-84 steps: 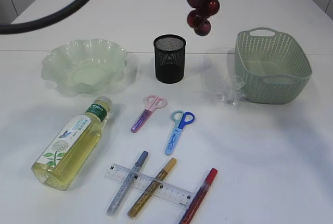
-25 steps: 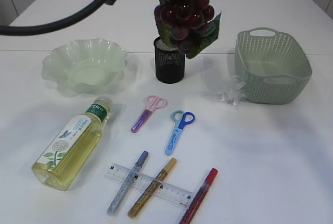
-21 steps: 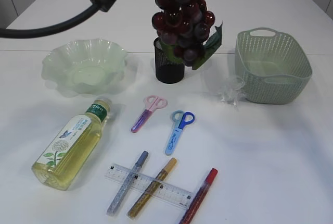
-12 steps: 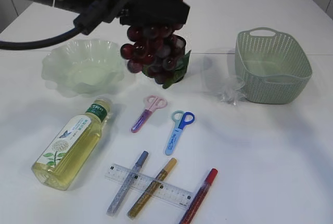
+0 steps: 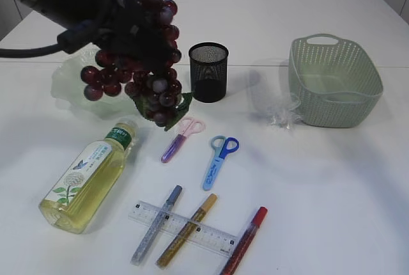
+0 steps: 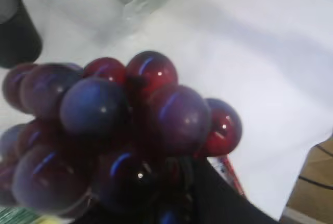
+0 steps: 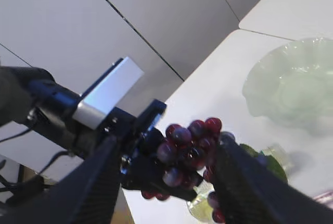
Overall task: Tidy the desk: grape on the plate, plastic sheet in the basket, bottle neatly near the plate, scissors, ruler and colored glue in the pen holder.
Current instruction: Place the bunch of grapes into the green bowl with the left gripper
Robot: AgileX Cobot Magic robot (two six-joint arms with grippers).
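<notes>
Grape bunch [image 5: 137,64]: 1
Plate [image 5: 70,77]: 1
Pen holder [image 5: 208,71]: 1
Basket [image 5: 333,80]: 1
Plastic sheet [image 5: 283,114]: 1
Bottle [image 5: 89,176]: 1
Scissors [image 5: 182,138] [image 5: 219,160]: 2
Glue pens [image 5: 156,224] [image 5: 186,230] [image 5: 245,238]: 3
Ruler [image 5: 217,239]: 1

**Legible markings: almost none**

Bottle [image 5: 86,182], lying near the front left corner of the tabletop: green neck band carries small white characters, too small to read. Its white label shows a blue butterfly and a flower drawing, no readable words.

Ruler [image 5: 185,227], near the front edge: graduation ticks visible, numerals too fine to make out.

Nothing else bears readable text.
</notes>
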